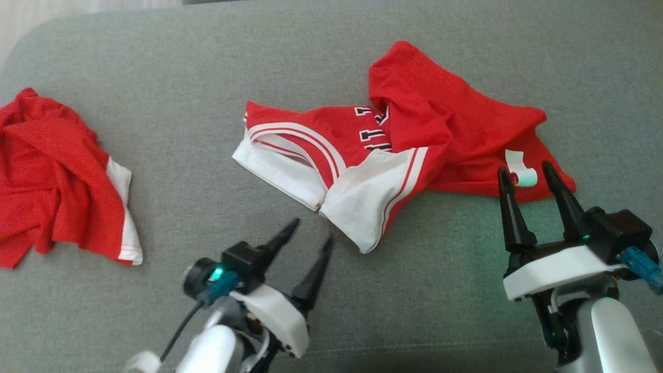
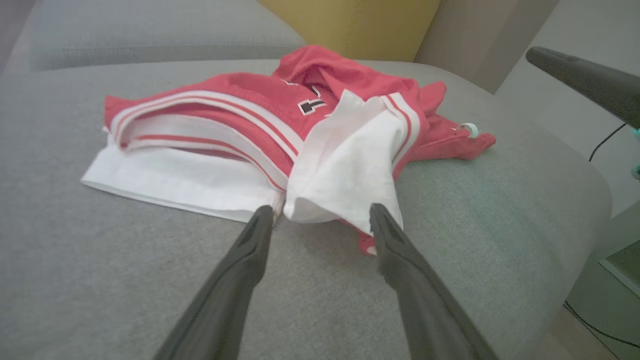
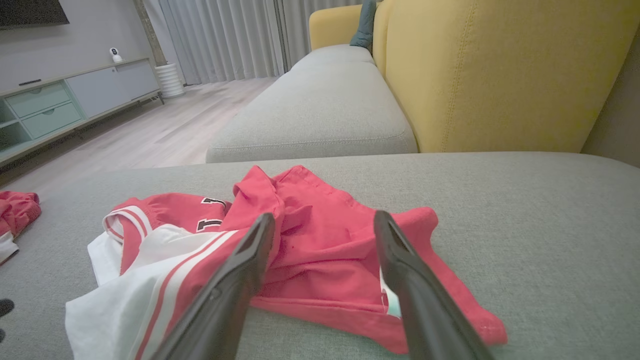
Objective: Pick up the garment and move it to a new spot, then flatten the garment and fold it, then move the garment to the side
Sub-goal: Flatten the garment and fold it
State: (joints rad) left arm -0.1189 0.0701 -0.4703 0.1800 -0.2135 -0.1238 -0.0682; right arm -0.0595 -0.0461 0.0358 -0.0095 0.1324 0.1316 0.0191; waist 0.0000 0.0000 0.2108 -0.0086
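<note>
We judge the step in hand to be a left-handed grasp on the near edge, to lift or spread the cloth. To do it well, the left fingers should close on a single layer at an outer edge, not on a bunched fold.

Our left gripper (image 1: 312, 231) stands wide open and holds nothing. In the left wrist view its tips sit at the near rim of the white panel (image 1: 362, 197), one on each side of its drooping corner. We cannot tell whether they touch the cloth. Our right gripper (image 1: 524, 170) is also wide open and empty. Its fingers straddle the near red hem beside a small pale tag (image 2: 467, 130), and contact there is unclear too.

The garment (image 1: 414, 124), a red jersey with white trim, lies crumpled and folded over itself. It sits right of centre on the grey sofa cushion (image 1: 155, 77).

A second red garment (image 1: 52, 176) lies in a heap well apart at the cushion's left end.
</note>
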